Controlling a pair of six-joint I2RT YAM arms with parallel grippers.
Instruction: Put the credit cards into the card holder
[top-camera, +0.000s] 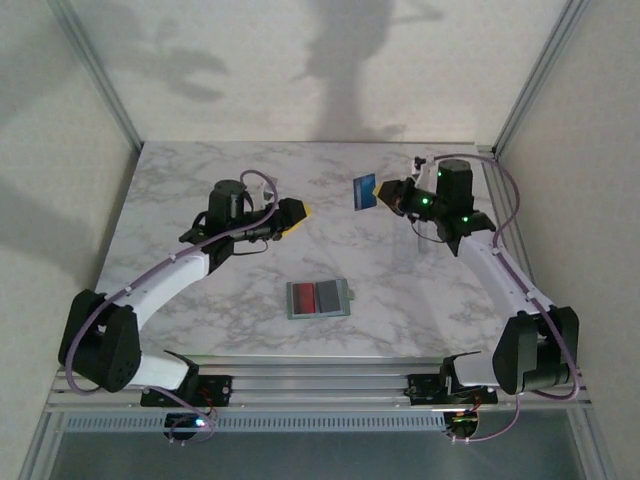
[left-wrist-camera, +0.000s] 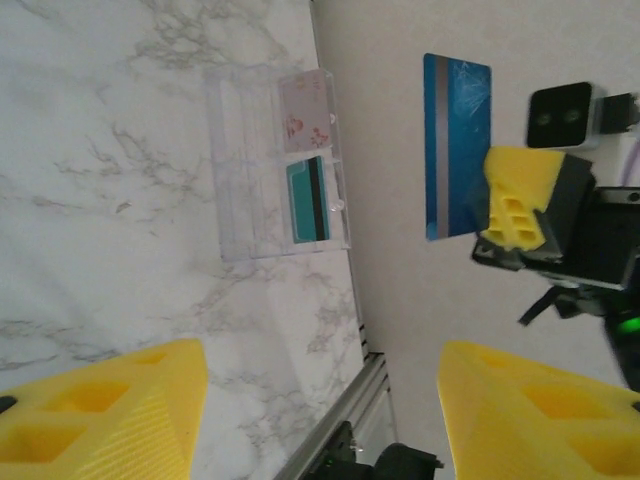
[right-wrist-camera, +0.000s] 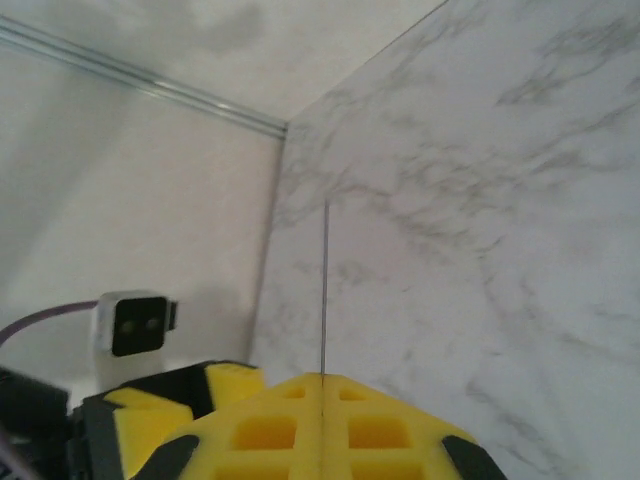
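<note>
plainly, the right gripper (top-camera: 392, 196) was pinched shut on the blue card (top-camera: 365, 190), holding it in the air over the far part of the marble worktop (top-camera: 420, 290), right of the middle. the left gripper (top-camera: 293, 215) faced it from nearby, its yellow fingers (left-wrist-camera: 110, 410) spread wide with nothing between them. the card holder (top-camera: 347, 297) lay open and flat close to the worktop's near edge, about midway across, well apart from both grippers. from the left wrist it looked clear, with a pale card (left-wrist-camera: 305, 100) and a teal card (left-wrist-camera: 308, 200) in its pockets.

this looked like a hand-over, or a carry to the holder. done well, the left fingers should close squarely on the card's free end before the right lets go. the card must then come down flat, lined up with a pocket mouth.

the blue card was held nearly flat, broad face mostly up, and was seen edge-on from the right wrist. its long axis seemed roughly level, the grey stripe (left-wrist-camera: 437, 140) running along it, though i could not fix that firmly.
</note>
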